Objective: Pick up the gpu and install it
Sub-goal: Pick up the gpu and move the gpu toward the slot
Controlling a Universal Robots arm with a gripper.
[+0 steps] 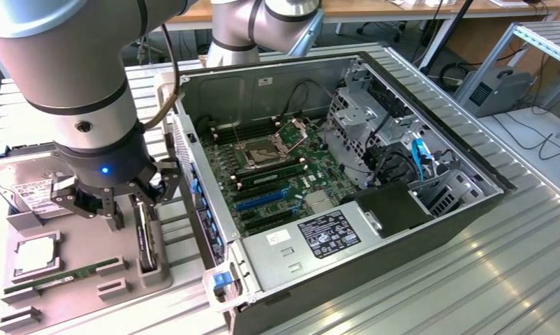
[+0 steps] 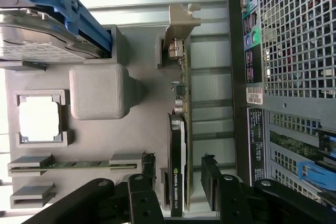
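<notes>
The gpu [image 1: 148,241] stands on its thin edge in a slot of the grey parts tray [image 1: 79,241], to the exterior view's left of the open computer case [image 1: 355,174]. In the wrist view the gpu [image 2: 178,129] shows a green board, a black cooler and a silver end bracket [image 2: 181,22]. My gripper [image 1: 131,209] hangs right over it, open. In the wrist view, my gripper [image 2: 178,159] has one black fingertip [image 2: 148,161] on each side of the card, with gaps between pads and card.
The tray also holds a hard drive [image 1: 33,192] with a blue bracket [image 2: 63,9], a CPU [image 1: 36,255] and a RAM stick [image 1: 61,276]. Inside the case lies the motherboard [image 1: 280,174] with blue slots [image 1: 261,200]. The case's rear grille [image 2: 294,35] stands close beside the gpu.
</notes>
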